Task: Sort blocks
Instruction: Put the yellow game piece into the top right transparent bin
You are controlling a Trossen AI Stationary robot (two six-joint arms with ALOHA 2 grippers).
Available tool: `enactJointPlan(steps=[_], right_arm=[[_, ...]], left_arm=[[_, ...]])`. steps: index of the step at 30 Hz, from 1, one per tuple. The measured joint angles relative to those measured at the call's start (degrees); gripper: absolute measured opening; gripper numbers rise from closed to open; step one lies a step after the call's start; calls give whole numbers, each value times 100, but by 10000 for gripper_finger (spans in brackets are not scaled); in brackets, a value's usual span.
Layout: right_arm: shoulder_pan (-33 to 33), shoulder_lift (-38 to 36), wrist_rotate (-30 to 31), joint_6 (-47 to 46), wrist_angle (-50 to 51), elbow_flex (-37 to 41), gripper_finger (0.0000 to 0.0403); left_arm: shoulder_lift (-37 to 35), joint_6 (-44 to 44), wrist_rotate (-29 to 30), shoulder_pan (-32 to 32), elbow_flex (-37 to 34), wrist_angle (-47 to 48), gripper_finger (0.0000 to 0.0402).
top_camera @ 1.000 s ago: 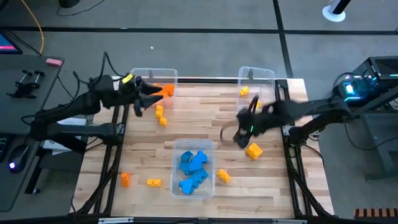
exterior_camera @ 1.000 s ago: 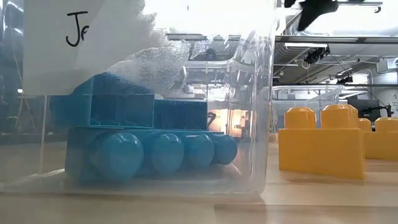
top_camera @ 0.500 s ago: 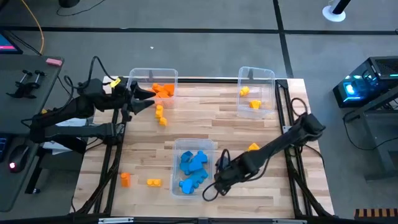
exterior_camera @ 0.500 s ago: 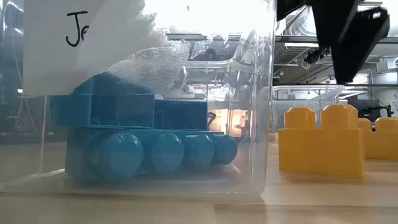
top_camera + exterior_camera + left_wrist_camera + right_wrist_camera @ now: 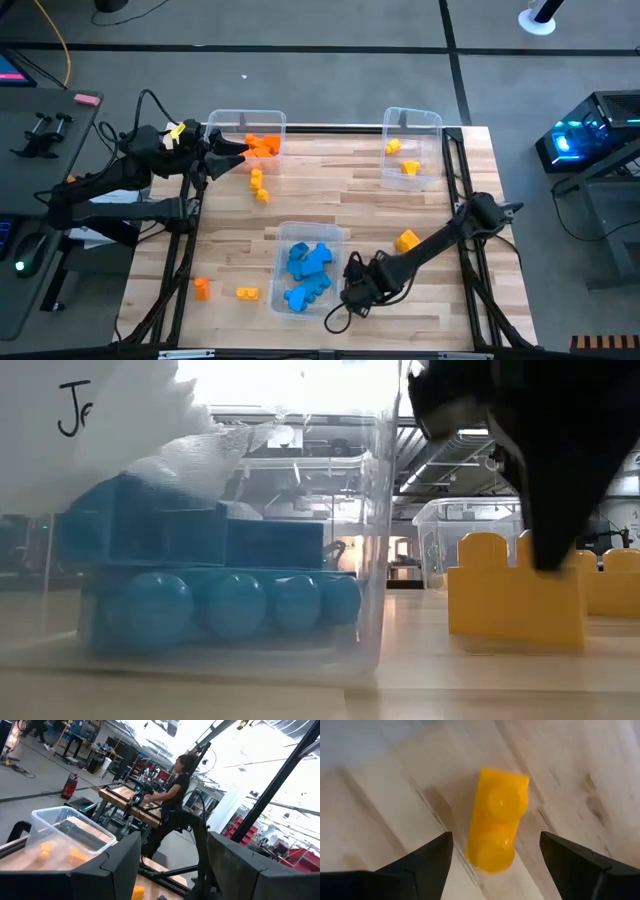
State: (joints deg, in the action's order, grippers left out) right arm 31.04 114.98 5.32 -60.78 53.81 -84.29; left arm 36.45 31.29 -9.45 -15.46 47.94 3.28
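My right gripper (image 5: 358,287) is open and hangs low over a yellow two-stud brick (image 5: 497,825) lying on the table, just right of the clear bin of blue blocks (image 5: 310,268). Its fingers (image 5: 420,865) stand on either side of the brick without touching it. In the low view the gripper (image 5: 545,510) is a dark shape in front of this brick (image 5: 515,595). Whether the gripper touches the bin's wall, I cannot tell. My left gripper (image 5: 225,155) is open and empty beside the bin of orange blocks (image 5: 255,140) at the far left.
A bin with yellow blocks (image 5: 412,150) stands at the far right. Loose bricks lie on the table: yellow ones (image 5: 258,186) near the orange bin, one yellow (image 5: 406,240) at the right, one orange (image 5: 201,288) and one yellow (image 5: 246,293) near the front left. A person stands beyond the table (image 5: 172,795).
My right gripper has swung from the table's right middle toward the near edge and come down over the yellow brick beside the blue bin. The blue bin has slid a little, leftward in the low view. My left gripper has drawn back a little from the orange bin toward the left edge.
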Motion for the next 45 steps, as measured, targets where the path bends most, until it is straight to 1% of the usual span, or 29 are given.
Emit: enactJointPlan(steps=[5,8,9,11,14,15,19,23,27,30,32,35,37,38,40,42,43,45], right_arm=[[99,164,25,-43,-79,3,293],[177,218,36,-77,-34,22,273],[189,225,53,-101,-53,51,259],[210,221,73,-242,-41,72,218],[238,216,169,-373,17,77,135],[239,204,201,-373,28,77,127],[263,52,173,-333,486,77,132],[402,-317,172,-272,1476,77,132],[594,-857,256,-588,2518,77,132],[643,-1349,602,-1281,3124,77,132],[534,-1732,1139,-1894,3430,77,132],[149,-2274,2290,-2630,3647,86,132],[-302,-2658,3035,-2784,3586,217,132],[-602,-2828,3290,-2831,3621,305,132],[-1319,-3129,3570,-2766,3619,528,132],[-2091,-3379,3720,-2784,3605,822,132],[-2504,-3490,3737,-2789,3572,961,132],[-3301,-3657,3585,-2743,3438,1283,132]], left_arm=[[0,21,2,0,0,-32,213],[2,21,15,0,0,-26,213],[1,21,41,0,0,-27,213],[0,19,111,0,0,-29,213],[0,15,129,-4,0,-48,213],[0,10,129,-4,0,-50,213],[2,-28,129,-4,0,-47,213],[2,-103,135,-4,0,-49,213],[2,-110,136,-4,0,-47,213],[2,-114,136,-4,0,-45,213],[2,-143,136,-4,0,-47,213],[2,-149,138,-4,0,-45,213],[2,-145,146,-4,0,-45,213],[2,-141,146,-4,0,-47,213],[2,-93,151,-4,0,-49,213],[2,-3,151,-4,0,-51,213],[2,6,151,-3,0,-52,213],[2,30,151,-2,0,-55,213]])
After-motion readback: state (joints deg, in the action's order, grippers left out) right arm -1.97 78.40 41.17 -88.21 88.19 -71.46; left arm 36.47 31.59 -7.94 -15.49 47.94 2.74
